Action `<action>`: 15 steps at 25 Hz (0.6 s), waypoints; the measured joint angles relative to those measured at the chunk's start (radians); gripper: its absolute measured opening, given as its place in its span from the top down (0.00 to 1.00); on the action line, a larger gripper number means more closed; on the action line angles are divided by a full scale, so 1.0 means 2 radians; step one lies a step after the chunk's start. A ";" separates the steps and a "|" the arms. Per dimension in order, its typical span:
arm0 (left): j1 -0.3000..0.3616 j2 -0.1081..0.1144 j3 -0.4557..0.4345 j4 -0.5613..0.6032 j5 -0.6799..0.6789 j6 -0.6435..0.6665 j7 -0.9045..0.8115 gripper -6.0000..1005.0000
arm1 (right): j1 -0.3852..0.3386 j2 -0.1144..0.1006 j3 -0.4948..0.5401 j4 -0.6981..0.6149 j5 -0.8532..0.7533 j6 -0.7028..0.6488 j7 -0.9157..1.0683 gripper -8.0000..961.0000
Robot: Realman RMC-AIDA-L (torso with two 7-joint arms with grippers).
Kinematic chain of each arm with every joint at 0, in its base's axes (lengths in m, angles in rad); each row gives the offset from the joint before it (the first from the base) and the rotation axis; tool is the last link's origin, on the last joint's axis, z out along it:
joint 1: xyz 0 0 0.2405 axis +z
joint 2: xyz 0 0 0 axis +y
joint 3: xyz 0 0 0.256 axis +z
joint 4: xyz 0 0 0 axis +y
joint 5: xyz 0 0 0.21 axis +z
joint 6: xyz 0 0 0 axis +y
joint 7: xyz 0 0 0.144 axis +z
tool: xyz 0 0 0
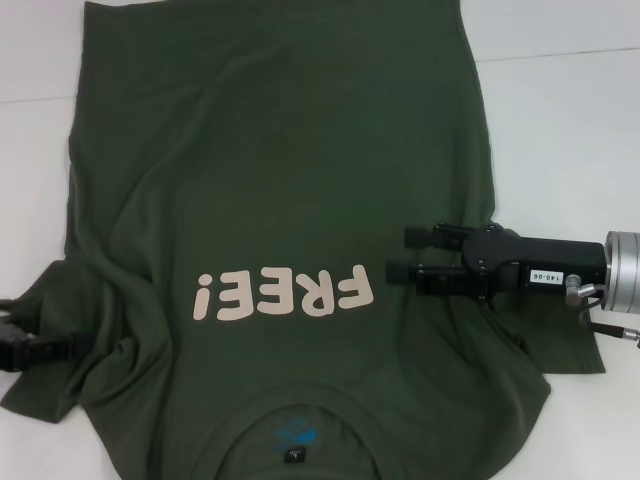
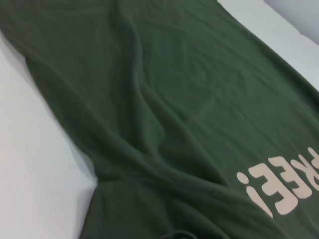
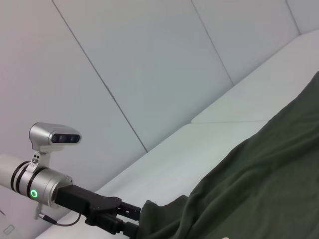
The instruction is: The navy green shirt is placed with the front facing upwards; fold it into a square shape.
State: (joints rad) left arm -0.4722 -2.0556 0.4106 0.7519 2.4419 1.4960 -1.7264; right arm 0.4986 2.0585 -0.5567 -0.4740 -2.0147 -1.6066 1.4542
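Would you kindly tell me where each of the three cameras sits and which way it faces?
Head view: from the robot's head, looking down on the navy green shirt spread on the white table; the right tool lies over the shirt, the left tool at its left sleeve edge.
Left wrist view: on the left arm, close over the shirt's folds; a small dark part of the tool shows at the bottom edge.
Right wrist view: on the right arm, looking across to the left tool at the shirt's edge, a wall behind.
Head and left wrist views share the FREE! letters.

Even, bright overhead light; soft shadows in shirt (image 1: 280, 180) folds (lettering slightly blurred); white table (image 1: 560, 130) washed pale.
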 joint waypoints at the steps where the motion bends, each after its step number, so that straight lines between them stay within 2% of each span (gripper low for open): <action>1: 0.000 0.000 0.000 0.001 -0.002 0.000 0.000 0.23 | 0.000 0.000 0.000 0.000 0.000 0.000 0.000 0.05; 10: 0.000 0.000 -0.002 -0.002 -0.006 -0.036 -0.028 0.29 | -0.001 0.000 0.005 0.000 0.000 -0.003 0.000 0.05; 15: 0.001 -0.001 0.000 -0.002 -0.005 -0.037 -0.027 0.43 | -0.003 0.000 0.006 -0.001 0.000 -0.004 0.000 0.05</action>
State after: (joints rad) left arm -0.4710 -2.0584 0.4100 0.7475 2.4327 1.4220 -1.7811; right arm 0.4934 2.0585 -0.5445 -0.4755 -2.0140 -1.6139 1.4542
